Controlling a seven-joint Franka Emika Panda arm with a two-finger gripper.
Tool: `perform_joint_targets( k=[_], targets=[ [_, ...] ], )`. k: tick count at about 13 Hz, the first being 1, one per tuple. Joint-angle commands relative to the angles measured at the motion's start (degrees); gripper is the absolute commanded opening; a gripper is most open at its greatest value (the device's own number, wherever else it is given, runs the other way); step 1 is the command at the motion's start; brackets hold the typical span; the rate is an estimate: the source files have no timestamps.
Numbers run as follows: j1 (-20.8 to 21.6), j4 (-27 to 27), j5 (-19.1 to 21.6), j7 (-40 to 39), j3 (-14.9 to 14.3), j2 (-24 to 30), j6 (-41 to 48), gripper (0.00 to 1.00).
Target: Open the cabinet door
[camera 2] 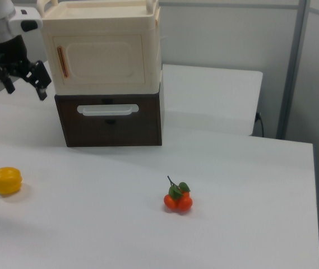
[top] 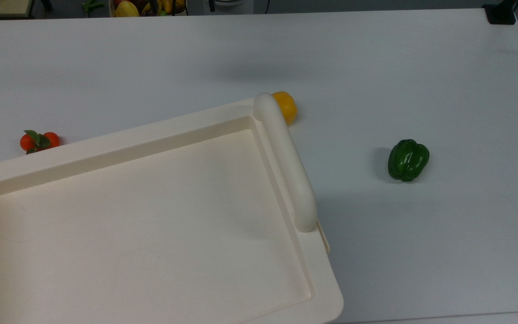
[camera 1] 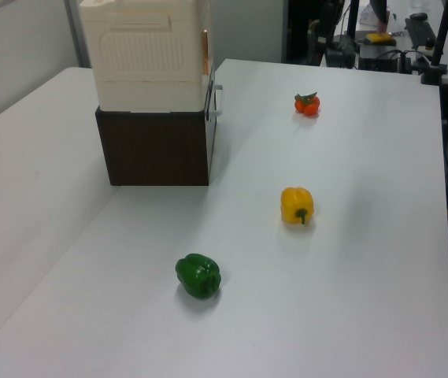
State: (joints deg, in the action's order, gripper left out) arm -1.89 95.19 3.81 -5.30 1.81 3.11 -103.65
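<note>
A cream cabinet (camera 2: 100, 47) sits on a dark drawer unit (camera 2: 111, 119) at the right view's 11 o'clock. Its door (camera 2: 100, 56) faces the camera and lies flush (shut, as far as can be judged). The gripper (camera 2: 23, 78) hangs at 9 o'clock of the cabinet, just beside it, apart from the door, its fingers (camera 2: 41, 89) spread and holding nothing. Nothing looks done; reaching the door's edge and swinging it open remain.
</note>
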Motion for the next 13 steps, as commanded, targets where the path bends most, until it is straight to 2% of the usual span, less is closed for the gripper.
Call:
perform_joint_targets(
  k=[1,5,9,13],
  targets=[
    [0.66,0.61,0.23,-1.02,-0.05,0.58,-8.39,1.00],
    [0.92,0.61,4.80,-1.02,0.04,-0.56,-19.54,0.86],
    [3.29,0.61,4.89,-1.02,0.04,-3.90,-28.33,0.78],
    [4.96,-0.79,4.54,-3.65,0.04,-8.02,-37.05,0.61]
  ],
)
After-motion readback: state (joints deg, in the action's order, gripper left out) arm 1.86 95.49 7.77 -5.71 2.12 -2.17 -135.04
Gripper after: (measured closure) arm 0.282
